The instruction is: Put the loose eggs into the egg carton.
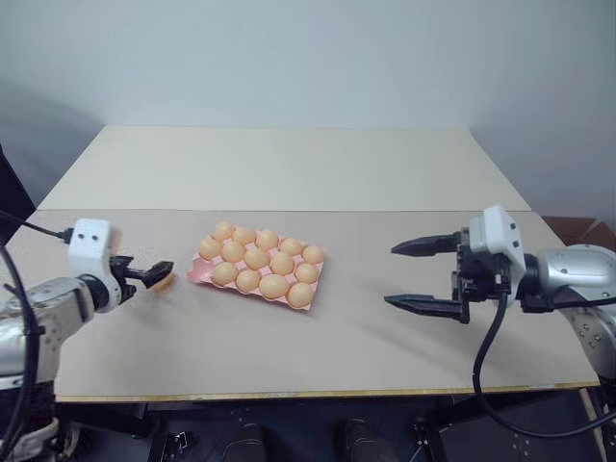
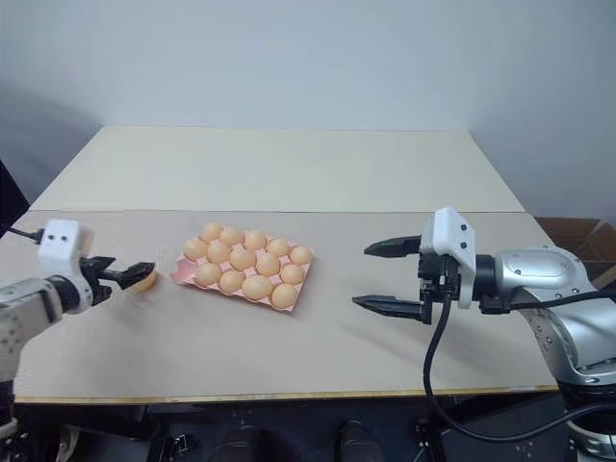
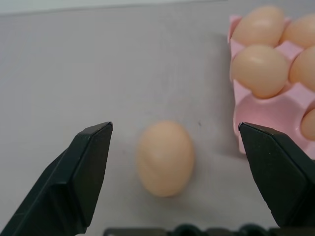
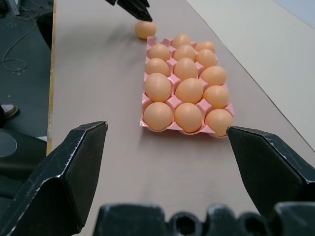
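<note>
Beige table (image 1: 289, 173) against plain pale wall (image 1: 308, 58), pink egg carton (image 1: 197, 272), one loose egg (image 3: 165, 158), both claws open

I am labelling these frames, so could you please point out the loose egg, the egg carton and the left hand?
loose egg (image 3: 165, 158): left wrist view, middle of its shell.
egg carton (image 3: 272, 112): left wrist view, bare pink cup at its corner.
left hand (image 1: 160, 276): left eye view, midway between its fingertips.

Eggs (image 4: 189, 90): matte orange-tan, unpatterned. Egg carton (image 4: 173, 102): pink. Bench (image 1: 289, 168): plain beige. End effector fingers (image 3: 74, 177): black.
</note>
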